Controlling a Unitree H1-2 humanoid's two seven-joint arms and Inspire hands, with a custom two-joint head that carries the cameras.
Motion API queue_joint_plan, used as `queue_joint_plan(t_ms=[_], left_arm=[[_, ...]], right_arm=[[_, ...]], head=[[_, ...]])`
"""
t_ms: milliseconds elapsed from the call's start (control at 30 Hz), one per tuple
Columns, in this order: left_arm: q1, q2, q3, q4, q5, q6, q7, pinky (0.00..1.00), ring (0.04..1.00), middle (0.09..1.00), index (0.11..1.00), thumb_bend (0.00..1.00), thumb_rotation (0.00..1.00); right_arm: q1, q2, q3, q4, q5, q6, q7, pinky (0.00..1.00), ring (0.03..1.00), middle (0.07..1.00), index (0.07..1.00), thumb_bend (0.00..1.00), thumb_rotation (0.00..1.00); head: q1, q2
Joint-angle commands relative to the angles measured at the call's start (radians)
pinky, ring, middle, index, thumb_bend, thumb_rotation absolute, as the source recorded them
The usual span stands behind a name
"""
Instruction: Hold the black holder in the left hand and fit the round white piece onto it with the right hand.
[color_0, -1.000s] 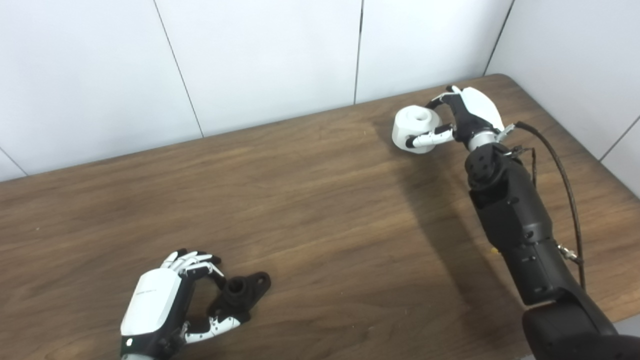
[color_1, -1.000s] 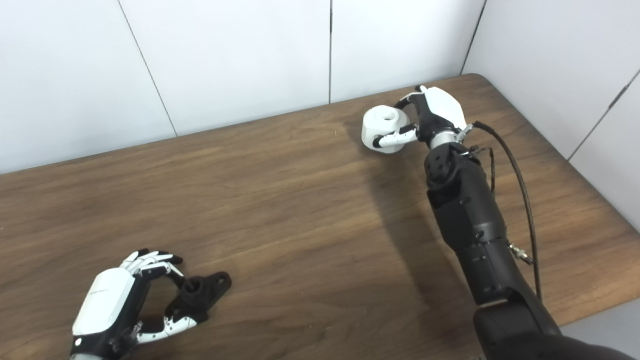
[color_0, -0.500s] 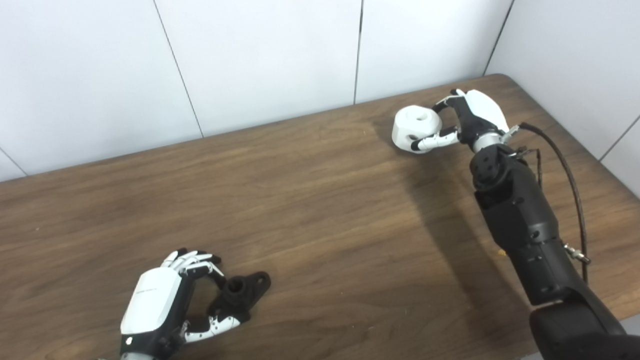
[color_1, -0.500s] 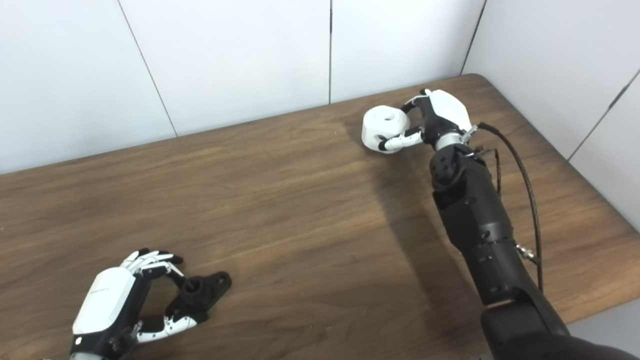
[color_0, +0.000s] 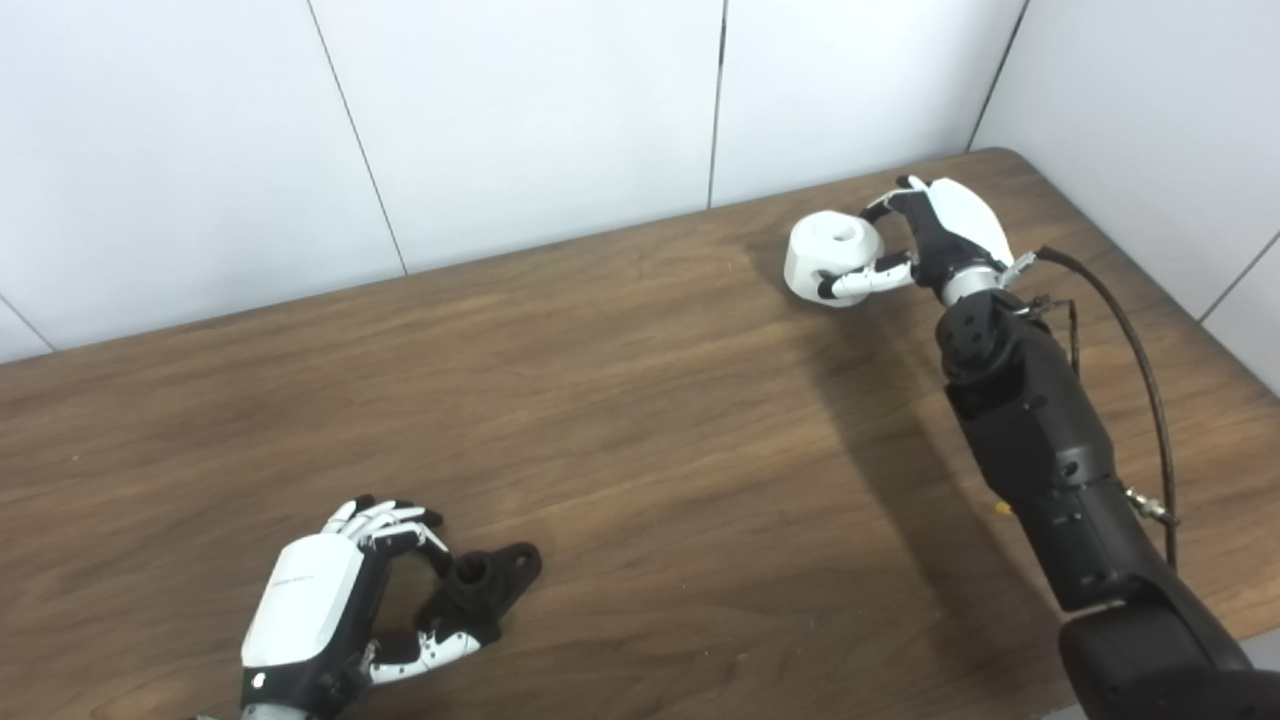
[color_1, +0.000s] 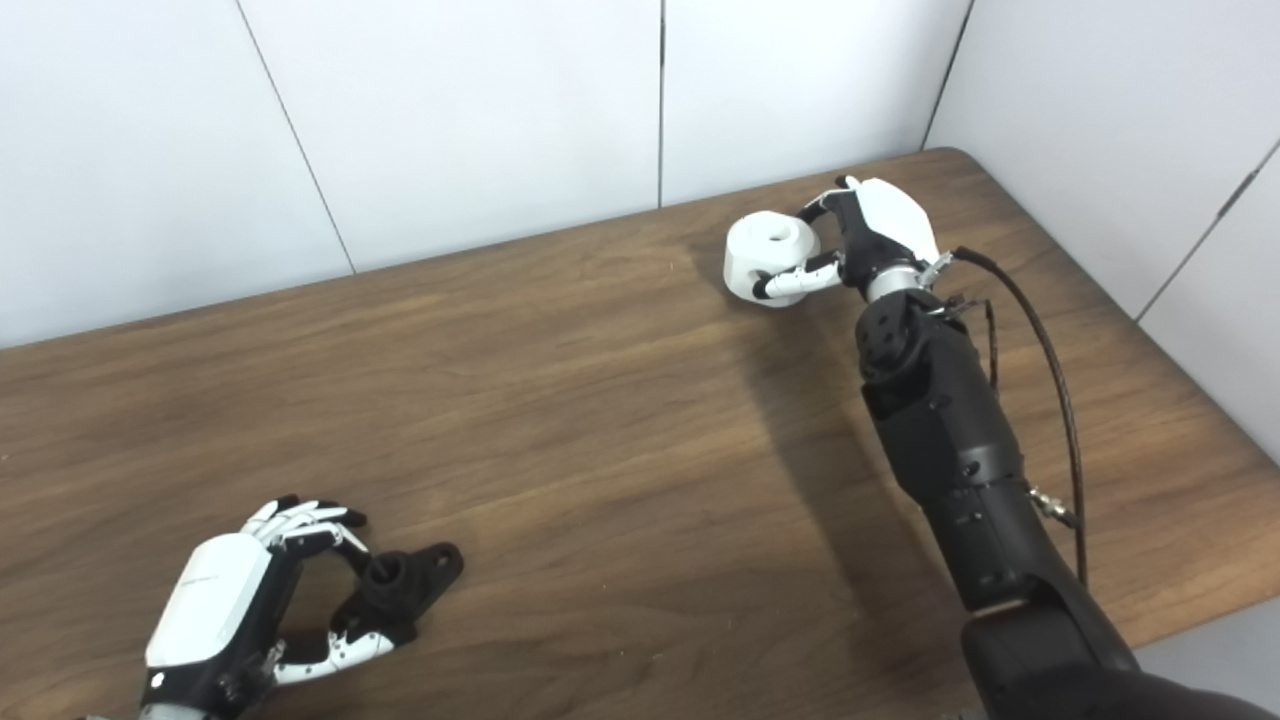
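The black holder (color_0: 483, 583) lies on the wooden table (color_0: 640, 420) near its front left. My left hand (color_0: 318, 603) sits just left of it, fingers curled over its far side and thumb (color_0: 428, 650) pressed at its near end, closed on it. Far back on the right, the round white piece (color_0: 828, 250) with a hole in its top rests on the table. My right hand (color_0: 945, 225) wraps it from the right, thumb across its front and fingers behind it. Both things also show in the right eye view: the holder (color_1: 405, 580) and the white piece (color_1: 763, 255).
White wall panels (color_0: 520, 110) stand along the table's back edge and right side. A black cable (color_0: 1130, 350) loops beside my right forearm (color_0: 1040, 450). The table's front right edge (color_0: 1255, 630) runs close to that arm.
My right hand and forearm have shifted slightly, with the white piece staying in the same place. The left hand and the holder have not moved.
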Motion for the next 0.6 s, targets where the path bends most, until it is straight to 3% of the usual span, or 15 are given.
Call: queue_joint_plan(t_ms=[0,433,567], left_arm=[[-0.013,0.012,0.007,0.002,0.022,-0.005,0.017,0.92,0.833,0.758,0.485,0.52,0.05],[-0.015,0.013,0.005,0.002,0.031,-0.004,0.015,0.92,0.832,0.758,0.485,0.52,0.05],[-0.013,0.01,0.006,0.001,0.026,-0.005,0.015,0.93,0.834,0.759,0.485,0.52,0.05]], right_arm=[[-0.036,-0.041,0.001,-0.02,-0.001,-0.004,-0.033,1.0,1.0,0.957,0.66,0.88,0.3],[-0.039,-0.046,0.017,-0.005,0.035,-0.004,-0.061,1.0,1.0,0.954,0.652,0.88,0.29],[-0.038,-0.042,0.007,-0.003,0.071,-0.021,-0.086,1.0,1.0,0.941,0.592,0.84,0.23]], head=[[-0.001,0.001],[-0.003,-0.002],[-0.003,-0.003]])
